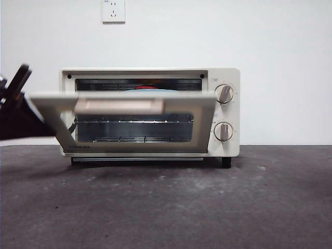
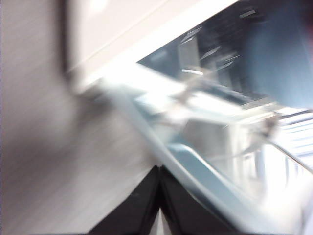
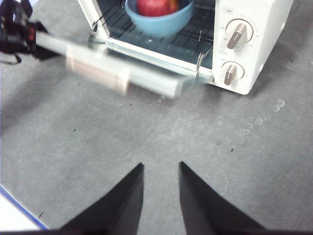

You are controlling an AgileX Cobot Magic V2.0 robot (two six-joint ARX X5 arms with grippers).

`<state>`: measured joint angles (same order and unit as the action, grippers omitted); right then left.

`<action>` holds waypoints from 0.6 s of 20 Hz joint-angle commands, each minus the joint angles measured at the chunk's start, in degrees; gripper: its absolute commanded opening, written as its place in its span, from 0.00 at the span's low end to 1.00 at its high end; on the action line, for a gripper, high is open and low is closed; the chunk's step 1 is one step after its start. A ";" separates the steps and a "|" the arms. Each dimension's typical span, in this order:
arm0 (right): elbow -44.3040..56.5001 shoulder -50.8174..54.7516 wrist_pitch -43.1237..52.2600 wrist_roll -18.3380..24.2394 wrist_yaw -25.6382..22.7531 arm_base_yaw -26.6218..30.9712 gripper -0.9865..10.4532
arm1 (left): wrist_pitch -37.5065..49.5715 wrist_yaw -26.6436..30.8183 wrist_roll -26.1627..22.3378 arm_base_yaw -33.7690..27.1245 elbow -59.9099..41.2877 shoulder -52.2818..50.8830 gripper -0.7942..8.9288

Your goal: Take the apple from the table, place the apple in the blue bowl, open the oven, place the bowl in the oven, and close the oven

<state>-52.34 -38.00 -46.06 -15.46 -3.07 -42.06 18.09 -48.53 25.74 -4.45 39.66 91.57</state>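
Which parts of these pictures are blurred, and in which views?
Front view: the oven door is smeared, the body sharp. Left wrist view: nearly everything is blurred, with bright glare on the door edge. Right wrist view: the door and handle are smeared; the blue bowl and the apple are slightly blurred; the table is sharp.

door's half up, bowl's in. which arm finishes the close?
Left. The left gripper is at the door edge of the oven; the right gripper hangs over bare table, away from it.

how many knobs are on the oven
2. The upper knob and the lower knob sit one above the other on the oven, on its panel beside the half-open door. None seem hidden.
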 commanded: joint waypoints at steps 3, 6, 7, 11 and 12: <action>-0.35 -0.33 0.24 -0.87 -0.17 -0.61 0.19 | 11.96 1.29 7.06 -0.11 1.14 0.70 0.09; -0.35 -0.35 -0.09 -1.55 -0.17 -0.61 0.19 | 16.28 5.46 7.87 -0.11 1.38 0.70 0.09; -0.35 -0.35 -0.13 -1.73 -0.17 -0.61 0.19 | 16.39 5.62 7.85 -0.11 1.64 0.70 0.09; -0.35 -0.37 -0.26 -1.66 -0.20 -0.61 0.19 | 15.17 4.59 8.02 0.00 1.86 0.44 0.09; -0.35 -0.42 -0.24 -1.60 -0.22 -0.61 0.19 | 14.49 4.42 7.98 0.11 1.86 0.20 0.09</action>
<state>-52.34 -38.02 -46.52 -16.56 -3.09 -42.06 32.56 -43.62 33.65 -4.45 40.64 91.53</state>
